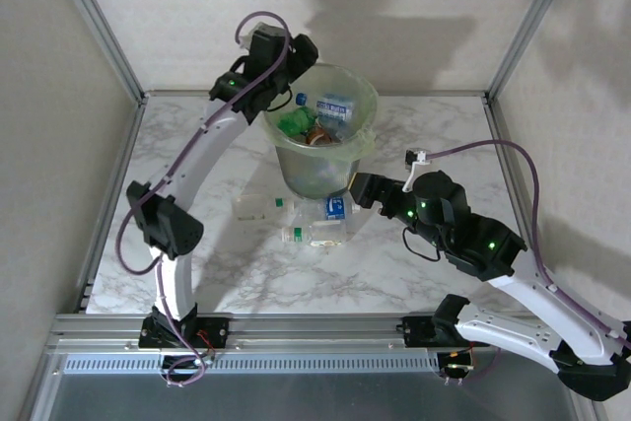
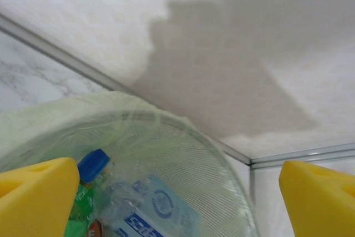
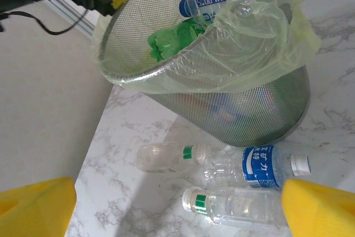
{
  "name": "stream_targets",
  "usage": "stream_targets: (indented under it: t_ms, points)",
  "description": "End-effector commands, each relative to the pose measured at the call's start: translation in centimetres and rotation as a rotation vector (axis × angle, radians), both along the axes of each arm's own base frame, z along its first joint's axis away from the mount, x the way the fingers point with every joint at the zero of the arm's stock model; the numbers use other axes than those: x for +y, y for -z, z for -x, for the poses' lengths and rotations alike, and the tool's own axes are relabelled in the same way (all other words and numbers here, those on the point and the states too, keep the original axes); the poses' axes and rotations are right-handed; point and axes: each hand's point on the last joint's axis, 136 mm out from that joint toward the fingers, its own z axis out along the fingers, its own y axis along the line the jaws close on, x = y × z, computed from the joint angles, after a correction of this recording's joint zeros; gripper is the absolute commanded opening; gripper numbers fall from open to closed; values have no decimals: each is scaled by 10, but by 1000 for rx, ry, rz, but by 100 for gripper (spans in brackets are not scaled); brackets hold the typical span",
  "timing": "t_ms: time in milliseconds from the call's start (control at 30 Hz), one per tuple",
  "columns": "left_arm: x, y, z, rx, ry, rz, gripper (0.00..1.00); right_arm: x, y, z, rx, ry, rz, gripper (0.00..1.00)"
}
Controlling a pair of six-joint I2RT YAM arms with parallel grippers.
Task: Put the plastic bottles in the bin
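Round mesh bin [image 1: 317, 170], pale-green bag liner: holds crushed plastic bottles [image 1: 333, 107]. Three clear plastic bottles [image 3: 252, 167] lie on white marble table [image 1: 227, 273] at its base. Left claw [image 2: 177, 192], over rim: wide open, empty. Right claw [image 3: 177, 206]: wide open, empty.

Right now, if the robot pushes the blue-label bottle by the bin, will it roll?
Probably: the blue-label bottle lies on its side on the smooth table, so it may roll. It looks empty, so likely light, and its thin plastic might dent when squeezed.
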Motion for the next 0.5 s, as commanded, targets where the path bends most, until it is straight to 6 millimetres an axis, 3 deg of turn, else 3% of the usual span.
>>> stream_targets:
  t_ms: [0,67,200,367,467]
  points:
    - [25,-83,54,-189,20,-7,99,9,17,-4,9,-20,36,98]
    - [39,-97,82,-255,40,0,99,21,33,-6,31,-68,61,98]
    - [70,-92,131,-290,65,-20,100,43,67,-8,96,-168,88,98]
    - [101,-11,174,-160,60,-60,98,60,114,-14,167,-246,136,98]
    - [114,41,194,-79,44,-44,95,59,142,-24,212,-233,169,96]
